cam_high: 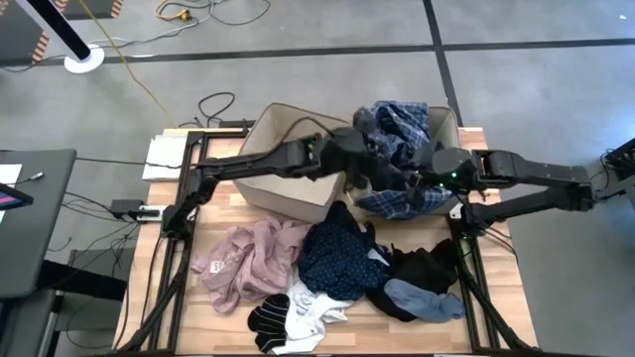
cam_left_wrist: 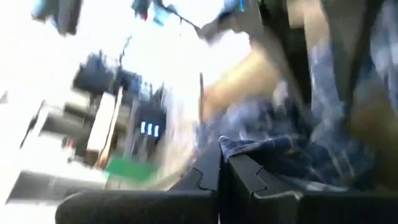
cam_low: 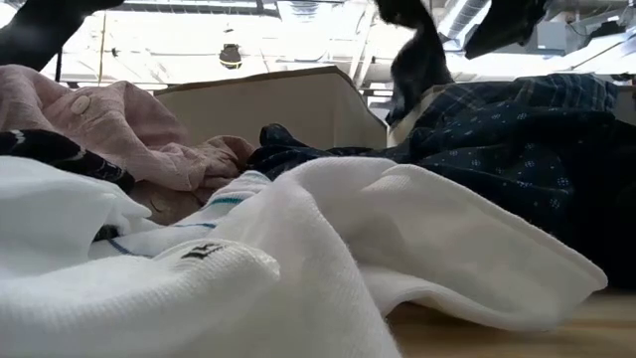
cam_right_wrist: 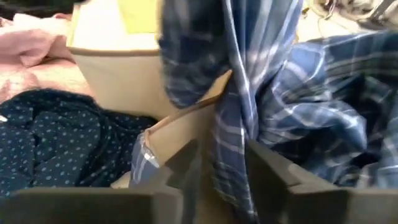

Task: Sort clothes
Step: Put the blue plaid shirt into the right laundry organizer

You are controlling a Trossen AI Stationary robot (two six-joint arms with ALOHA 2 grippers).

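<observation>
Both arms meet over the right-hand beige fabric bin [cam_high: 448, 124], so the blue-and-white plaid cotton shirt [cam_high: 402, 129] drops inside. Left gripper [cam_left_wrist: 222, 163] jaws are pressed shut on a fold; right gripper [cam_right_wrist: 221, 163] jaws straddle hanging plaid, opening to let it go.

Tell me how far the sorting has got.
Early stage. Done: nothing clearly. In hand: the plaid shirt hangs over the right bin, with the left gripper and right gripper at it. Left: the pink top, dark dotted garment, black pieces, light blue piece and striped socks lie on the table.
</observation>
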